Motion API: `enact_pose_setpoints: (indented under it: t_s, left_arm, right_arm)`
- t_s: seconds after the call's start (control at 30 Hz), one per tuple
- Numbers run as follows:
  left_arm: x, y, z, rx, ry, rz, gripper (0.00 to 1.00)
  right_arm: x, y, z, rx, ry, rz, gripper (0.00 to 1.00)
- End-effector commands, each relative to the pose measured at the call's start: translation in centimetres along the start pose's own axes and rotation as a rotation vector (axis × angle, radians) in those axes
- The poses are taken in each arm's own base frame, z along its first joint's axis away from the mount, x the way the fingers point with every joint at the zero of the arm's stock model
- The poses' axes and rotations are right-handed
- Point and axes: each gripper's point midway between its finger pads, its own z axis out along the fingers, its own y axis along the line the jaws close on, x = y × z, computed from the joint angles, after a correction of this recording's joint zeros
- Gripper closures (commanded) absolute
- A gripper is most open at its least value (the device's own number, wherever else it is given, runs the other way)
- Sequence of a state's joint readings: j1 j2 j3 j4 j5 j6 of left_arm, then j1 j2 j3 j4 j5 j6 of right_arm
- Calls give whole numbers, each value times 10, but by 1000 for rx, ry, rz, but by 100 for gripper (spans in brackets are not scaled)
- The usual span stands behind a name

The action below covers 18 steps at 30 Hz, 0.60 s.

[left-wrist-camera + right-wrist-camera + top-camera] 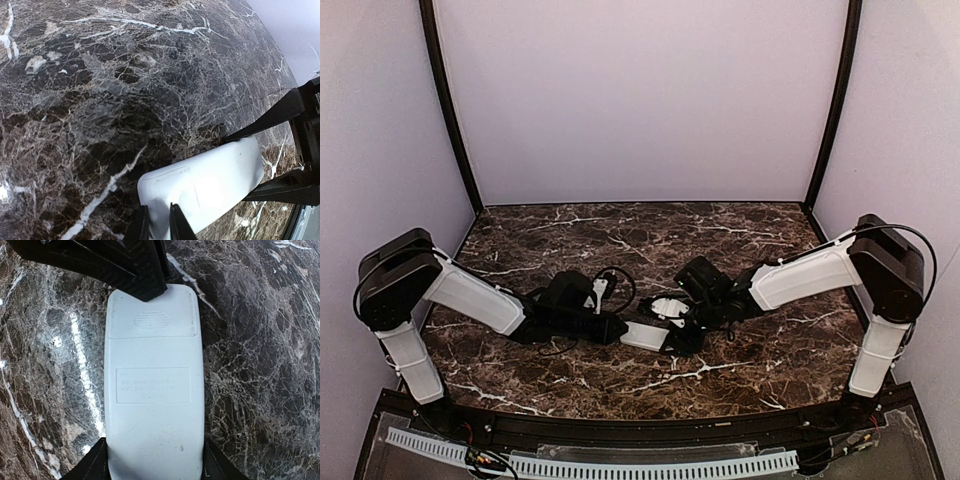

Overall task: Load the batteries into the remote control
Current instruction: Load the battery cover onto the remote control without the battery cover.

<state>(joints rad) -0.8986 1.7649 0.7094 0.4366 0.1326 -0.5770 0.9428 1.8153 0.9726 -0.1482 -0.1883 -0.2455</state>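
Observation:
The remote control [152,390] lies plain white back up just above the marble table [740,360], held by my right gripper. Its back shows a cover panel with a ridged grip and an embossed label. My right gripper [155,465] is shut on its sides at one end. My left gripper [157,227] is nearly shut, its tips resting on the remote's [205,182] other end, on the cover panel. In the top view the remote [643,336] sits mid-table between the left gripper [623,328] and the right gripper [676,338]. The batteries are out of view.
Dark marble table with white veins all round the remote. Pale booth walls stand at the back and sides, with black corner posts [450,110]. A black rail [640,430] runs along the near edge.

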Motion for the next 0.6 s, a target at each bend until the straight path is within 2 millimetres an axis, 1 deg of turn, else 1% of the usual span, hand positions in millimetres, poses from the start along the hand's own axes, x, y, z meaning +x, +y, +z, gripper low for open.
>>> enact_pose_setpoints:
  t_s: [0.0,0.17,0.23,0.47,0.5,0.53,0.57]
  left_arm:
    - [100,-14,-3,131,382,6,86]
    - [102,-30,-2,210,409,24,86]
    - [104,-34,-2,228,421,25,86]
    - [103,-36,-3,245,419,7,86]
    - [101,-33,-4,241,412,-4,86]
    - [94,-33,-5,245,388,-14,85]
    - [91,-26,-7,232,373,-34,82]
  right_arm:
    - [12,-6,17,39,15,14,82]
    - [10,-6,20,32,10,-28,83]
    - [9,-3,21,21,3,-46,84]
    - [20,-1,19,18,19,-89,85]
    - [22,-1,19,19,21,-88,85]
    - [23,-1,18,19,23,-87,85]
    - [25,-1,18,18,25,-87,85]
